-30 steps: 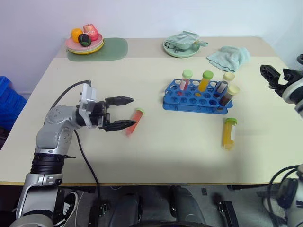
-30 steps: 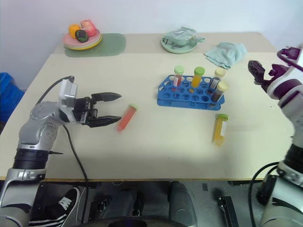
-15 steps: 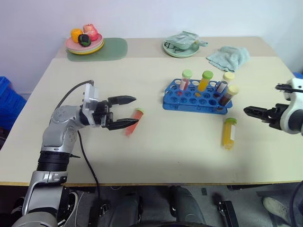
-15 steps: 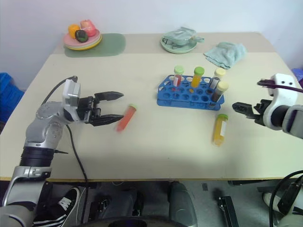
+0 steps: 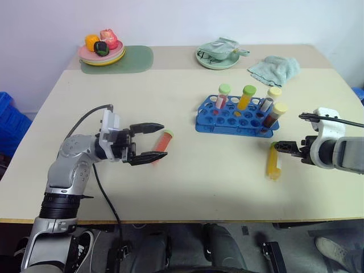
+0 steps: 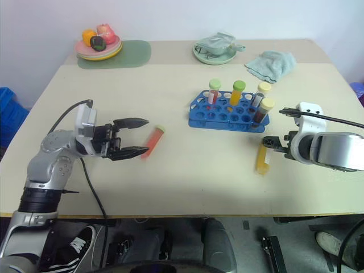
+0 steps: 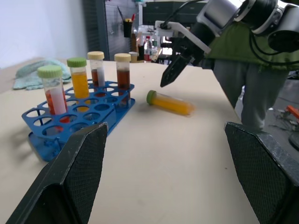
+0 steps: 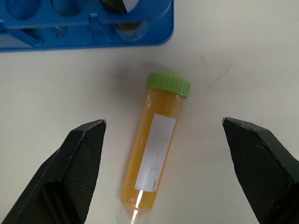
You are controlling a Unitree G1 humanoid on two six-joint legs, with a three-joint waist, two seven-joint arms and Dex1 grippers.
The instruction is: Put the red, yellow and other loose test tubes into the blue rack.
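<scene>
Beige and bare at its near edge, the table (image 5: 187, 187) carries the blue rack (image 5: 234, 116) right of centre, a low tray with rows of round holes. Four capped tubes stand upright along its far and right side: one red with a light green cap (image 5: 223, 95), one orange-yellow with a green cap (image 5: 247, 96), a greyish one with a cream cap (image 5: 269, 99) and a dark brown one with a cream cap (image 5: 275, 114).

Two tubes lie loose on the table. A yellow tube (image 8: 156, 143) with a green cap and a white label lies just near of the rack's right end, apart from it; its long axis runs near to far, cap toward the rack. A red tube (image 5: 162, 143) lies left of the rack, well apart from it, tilted slightly off the near-far line, its pale cap at the far end.

Level and pointing right, the left gripper (image 5: 151, 142) is spread wide and empty, its fingers well above the table near the red tube, not around it. Angled down over the yellow tube, the right gripper (image 8: 163, 140) is likewise spread wide, a finger on each side, not touching it.

Along the far edge sit a plate of toy fruit (image 5: 102, 50) on a green mat (image 5: 136, 60), a green dish with a crumpled cloth (image 5: 220, 52), and a pale green towel (image 5: 276, 68). None of these lie between the tubes and the rack.
</scene>
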